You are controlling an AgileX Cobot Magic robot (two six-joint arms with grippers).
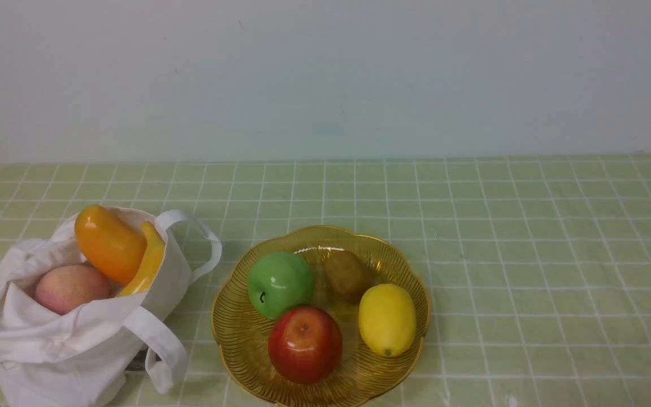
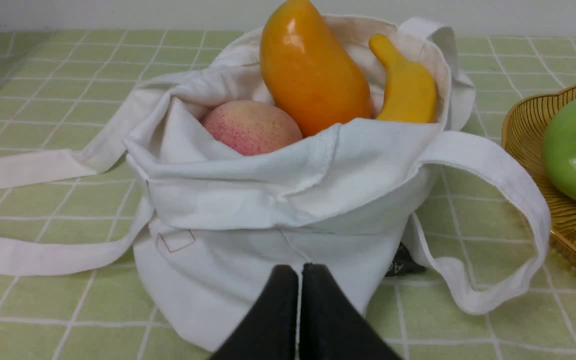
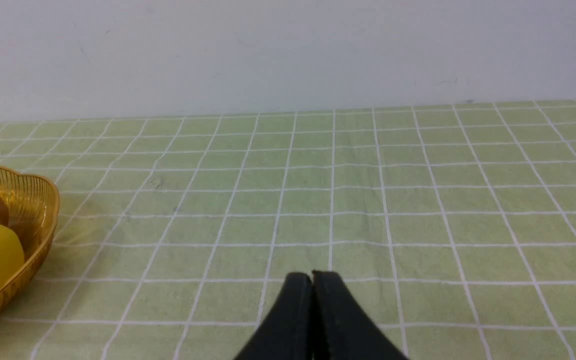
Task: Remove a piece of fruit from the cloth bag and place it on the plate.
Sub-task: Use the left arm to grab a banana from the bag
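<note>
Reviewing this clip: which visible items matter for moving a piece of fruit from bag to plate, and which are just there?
Part of the job:
- banana
- cloth bag
- plate

Just there:
- mango
- peach
- green apple
- red apple
- brown fruit
- lemon

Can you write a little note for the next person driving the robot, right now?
Left gripper: jaws shut, nothing held.
Right gripper: jaws shut, nothing held.
Banana: in the cloth bag, beside the mango-like fruit, its tip showing at the opening.
Plate: right of the bag, holding a green apple, red apple, lemon and brown fruit.
Done: banana not yet out.
Left: take it out, put it on the plate.
</note>
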